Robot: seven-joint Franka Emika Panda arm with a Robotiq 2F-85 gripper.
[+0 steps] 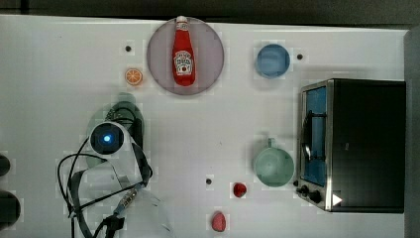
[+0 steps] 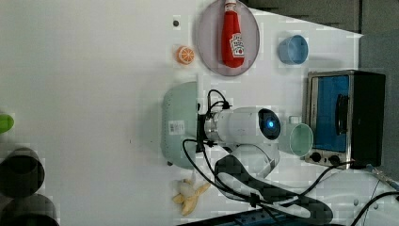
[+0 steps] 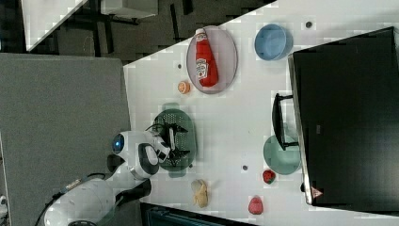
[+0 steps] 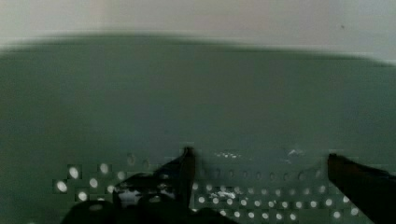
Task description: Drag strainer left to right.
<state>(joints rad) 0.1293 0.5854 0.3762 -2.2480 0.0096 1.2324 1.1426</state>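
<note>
**Strainer, with jaws inside**

Strainer (image 3: pixel 181 129) on white surface (image 1: pixel 59 59), landmark: toaster oven (image 1: pixel 359 144). Well apart from oven, across the surface toward the top view's left. Gripper (image 4: pixel 259 175) lowered into strainer bowl, jaws spread wide, gripping nothing. Teal mug (image 1: pixel 273 166) just beside oven.

Top view looks straight down on the white table (image 1: pixel 59 59); left and right views look down obliquely; all share it. Wrist view sits close.
</note>
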